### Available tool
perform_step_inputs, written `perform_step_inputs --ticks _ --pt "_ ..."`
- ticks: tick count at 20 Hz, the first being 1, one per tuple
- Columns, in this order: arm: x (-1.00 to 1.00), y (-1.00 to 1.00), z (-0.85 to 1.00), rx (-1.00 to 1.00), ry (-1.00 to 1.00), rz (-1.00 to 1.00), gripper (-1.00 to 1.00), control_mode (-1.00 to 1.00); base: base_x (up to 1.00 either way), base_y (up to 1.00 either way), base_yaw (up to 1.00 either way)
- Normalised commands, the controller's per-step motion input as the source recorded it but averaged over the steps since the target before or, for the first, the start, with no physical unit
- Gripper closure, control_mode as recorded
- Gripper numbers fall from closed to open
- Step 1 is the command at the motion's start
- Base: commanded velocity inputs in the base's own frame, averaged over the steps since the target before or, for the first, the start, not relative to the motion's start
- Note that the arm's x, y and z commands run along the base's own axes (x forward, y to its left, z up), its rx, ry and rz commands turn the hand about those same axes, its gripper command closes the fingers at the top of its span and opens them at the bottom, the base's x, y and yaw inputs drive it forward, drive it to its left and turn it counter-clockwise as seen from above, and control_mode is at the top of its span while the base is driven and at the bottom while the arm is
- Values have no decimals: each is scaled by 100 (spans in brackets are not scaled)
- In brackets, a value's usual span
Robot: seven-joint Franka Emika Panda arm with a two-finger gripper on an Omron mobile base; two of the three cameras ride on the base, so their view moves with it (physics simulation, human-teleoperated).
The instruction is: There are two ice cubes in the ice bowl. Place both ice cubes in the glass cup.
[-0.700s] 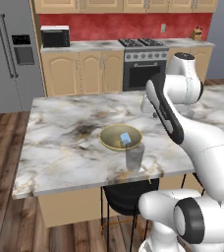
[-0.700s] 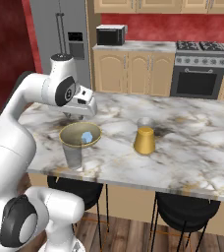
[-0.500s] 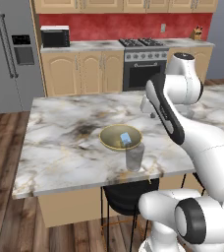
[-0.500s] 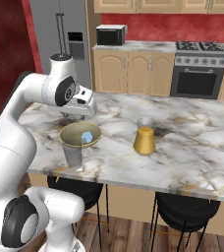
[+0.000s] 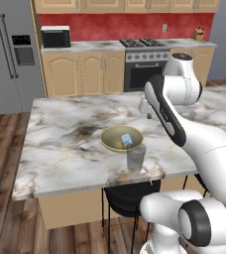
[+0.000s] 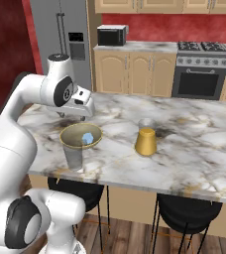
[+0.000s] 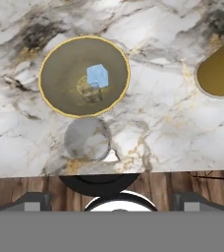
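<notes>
The ice bowl (image 7: 60,93) (image 5: 110,141) (image 6: 71,139) sits near the counter's front edge. One pale-blue ice cube (image 7: 98,76) (image 5: 127,139) (image 6: 87,138) lies in it. Touching that cube is a fainter, see-through cube shape (image 7: 89,92) at the bowl's centre. The glass cup (image 7: 88,139) (image 5: 136,158) (image 6: 74,157) stands upright right beside the bowl, at the counter's edge, and looks empty. My gripper (image 7: 112,203) (image 5: 145,107) (image 6: 81,105) hangs well above the bowl and looks straight down. Its fingertips (image 7: 29,201) are spread wide and hold nothing.
A glass with orange liquid (image 7: 221,69) (image 6: 146,141) stands on the marble counter (image 5: 60,144) to the bowl's side. Black stools (image 6: 184,213) (image 7: 109,184) sit under the counter's front edge. Cabinets, an oven and a fridge line the far wall.
</notes>
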Motion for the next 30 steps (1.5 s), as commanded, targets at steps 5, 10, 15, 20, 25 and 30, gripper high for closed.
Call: perform_step_inputs --ticks 5,10,15,20,25,30 --pt "5 14 0 4 0 0 -100 -100 0 0 0" --pt "24 33 0 7 0 -1 -100 -100 0 0 0" --pt "10 8 0 1 0 0 -100 -100 0 0 0" --pt "7 0 0 0 0 0 -100 -100 0 0 0" --pt "10 0 0 0 0 0 -100 -100 0 0 0" --pt "19 0 0 0 4 0 -100 -100 0 0 0"
